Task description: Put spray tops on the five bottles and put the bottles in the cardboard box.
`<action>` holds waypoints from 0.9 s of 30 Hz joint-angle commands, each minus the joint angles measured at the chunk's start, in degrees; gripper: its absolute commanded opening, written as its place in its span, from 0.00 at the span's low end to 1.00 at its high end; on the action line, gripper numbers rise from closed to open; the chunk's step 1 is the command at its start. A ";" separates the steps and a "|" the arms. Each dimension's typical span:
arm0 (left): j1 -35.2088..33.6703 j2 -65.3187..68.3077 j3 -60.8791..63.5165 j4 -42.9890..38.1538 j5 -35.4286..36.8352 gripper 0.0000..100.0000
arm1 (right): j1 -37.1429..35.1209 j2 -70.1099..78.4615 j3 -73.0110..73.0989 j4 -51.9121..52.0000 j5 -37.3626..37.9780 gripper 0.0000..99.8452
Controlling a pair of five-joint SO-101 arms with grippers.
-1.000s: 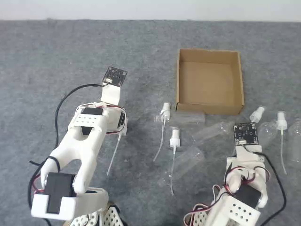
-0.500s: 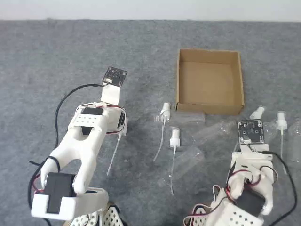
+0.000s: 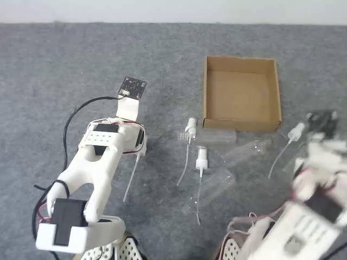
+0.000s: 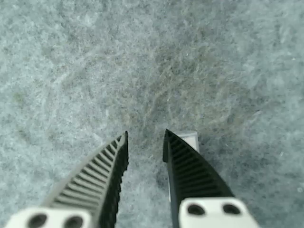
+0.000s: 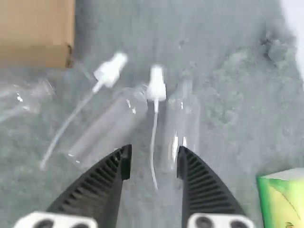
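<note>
No readable text, labels or numbers. Green carton [image 5: 283, 194] near the clear bottles [image 5: 107, 126]: print too blurred.

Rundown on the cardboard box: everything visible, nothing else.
The brown cardboard box is a shallow, open-topped, roughly square tray of plain board. It has four low upright walls and no lid or flaps showing. It sits flat and level on the grey carpet-like table surface, a little right of the middle. Inside, only its bare floor shows: no bottles are in it yet. A clear plastic bottle lies on its side along the near wall; whether it touches the wall is unclear.
</note>
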 commanded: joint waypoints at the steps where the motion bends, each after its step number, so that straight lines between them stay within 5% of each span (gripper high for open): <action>1: -0.09 -2.64 -0.31 -1.23 0.26 0.11 | 3.30 20.35 -16.35 -1.36 3.16 0.13; 14: 0.18 -2.64 -0.31 -1.23 0.26 0.11 | 7.52 64.84 -46.51 2.86 9.23 0.30; 27: 0.18 -2.64 -0.31 -1.23 0.18 0.11 | 4.53 85.49 -63.30 2.24 -1.93 0.28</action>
